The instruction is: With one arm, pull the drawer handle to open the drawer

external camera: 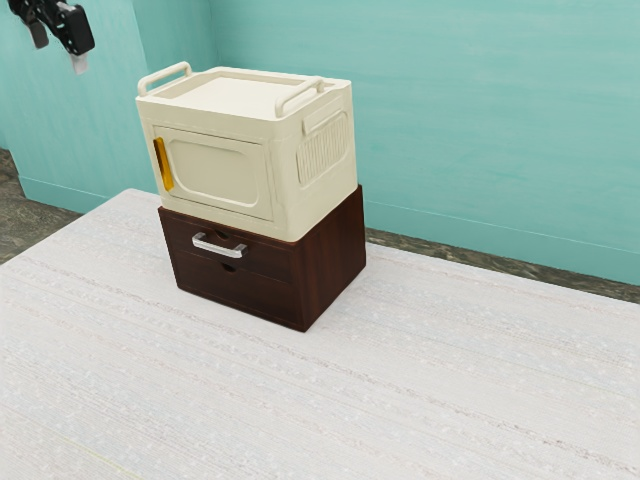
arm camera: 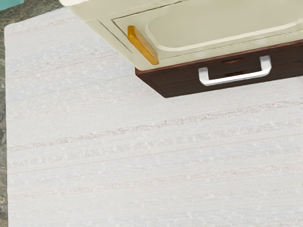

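Our gripper hung unclenched and empty; we judged the metal bar handle rigid but slick, best pinched mid-span, the wooden drawer fairly heavy.

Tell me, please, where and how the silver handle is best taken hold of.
I'd grip the silver handle at the middle of its bar, coming from in front of the upper drawer, one finger above and one below. The bar runs across the drawer's front, and its two end posts hold it off the wood, which should leave room behind.
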`<state>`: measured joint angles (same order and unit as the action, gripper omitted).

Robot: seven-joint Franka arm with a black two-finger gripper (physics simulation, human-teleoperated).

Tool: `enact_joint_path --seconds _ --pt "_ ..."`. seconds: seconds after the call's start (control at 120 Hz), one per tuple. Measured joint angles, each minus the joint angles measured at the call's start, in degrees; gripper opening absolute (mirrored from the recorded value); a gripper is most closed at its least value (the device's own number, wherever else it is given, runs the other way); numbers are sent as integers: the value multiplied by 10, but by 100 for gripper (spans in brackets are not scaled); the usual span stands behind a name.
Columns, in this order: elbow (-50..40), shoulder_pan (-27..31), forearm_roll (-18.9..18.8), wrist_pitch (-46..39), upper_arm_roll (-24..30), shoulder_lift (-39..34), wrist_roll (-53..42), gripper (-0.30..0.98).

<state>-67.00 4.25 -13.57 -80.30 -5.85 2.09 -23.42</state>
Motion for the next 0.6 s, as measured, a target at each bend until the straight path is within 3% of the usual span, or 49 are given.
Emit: enact_joint_path --seconds 0.217,0.325,0.467,0.6 --pt "-11 -83 21 -18 1 -7 -28 69" --pt "-73 -132 26 -5 1 -75 -39 68" --pt "-110 -81 27 30 -7 -133 -62 69" --pt "-134 -75 -14 47 -10 -150 -108 69"
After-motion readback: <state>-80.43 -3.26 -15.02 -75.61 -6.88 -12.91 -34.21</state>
